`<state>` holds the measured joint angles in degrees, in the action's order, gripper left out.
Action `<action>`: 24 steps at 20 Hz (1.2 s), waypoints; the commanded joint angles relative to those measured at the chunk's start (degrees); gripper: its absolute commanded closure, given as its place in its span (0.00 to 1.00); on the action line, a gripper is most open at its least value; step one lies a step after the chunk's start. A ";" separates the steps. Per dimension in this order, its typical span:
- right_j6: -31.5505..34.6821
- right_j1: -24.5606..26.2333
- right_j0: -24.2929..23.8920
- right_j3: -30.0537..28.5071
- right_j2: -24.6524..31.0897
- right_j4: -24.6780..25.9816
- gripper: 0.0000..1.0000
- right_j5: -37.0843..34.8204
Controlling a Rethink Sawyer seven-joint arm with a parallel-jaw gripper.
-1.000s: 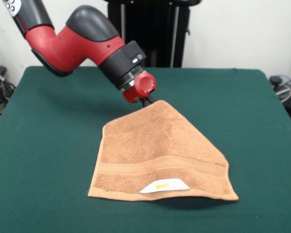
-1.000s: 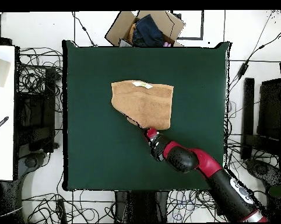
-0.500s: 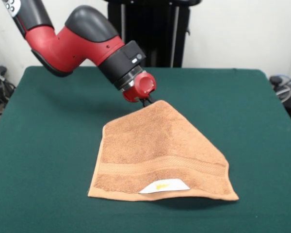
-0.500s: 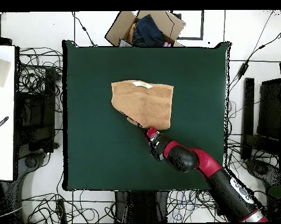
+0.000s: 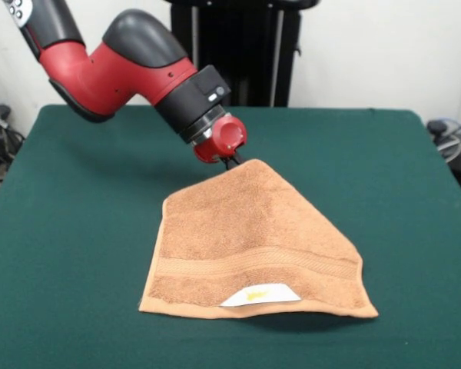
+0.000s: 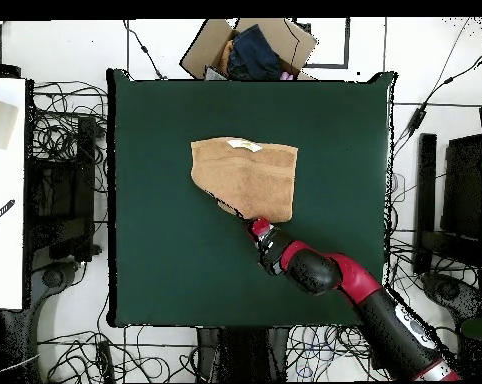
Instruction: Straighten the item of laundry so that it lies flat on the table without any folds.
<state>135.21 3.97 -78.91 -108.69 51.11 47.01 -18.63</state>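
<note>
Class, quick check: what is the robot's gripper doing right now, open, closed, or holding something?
Gripper: closed on the far corner of the towel, holding it just above the table.

The light on my bench (image 5: 77, 231) is even and fairly bright, falling from above. My arm (image 5: 123, 65) carries a soft highlight along its upper shell and throws only a faint, diffuse shadow on the green cloth to the left of my tool (image 5: 232, 161). A thin dark shadow lies under the towel's (image 5: 253, 238) raised near edge. The front view is sharp throughout. From overhead the white floor looks washed out, with no glare on the bench.
</note>
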 commanded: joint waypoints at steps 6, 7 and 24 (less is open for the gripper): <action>-9.40 -0.23 3.01 6.36 2.31 -1.77 0.00 -3.26; -8.93 -0.73 3.39 6.26 2.39 -2.00 0.00 -3.34; -4.56 -3.65 6.70 5.19 2.83 -5.52 0.00 -1.35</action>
<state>135.21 1.22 -74.82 -108.53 51.25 44.09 -18.62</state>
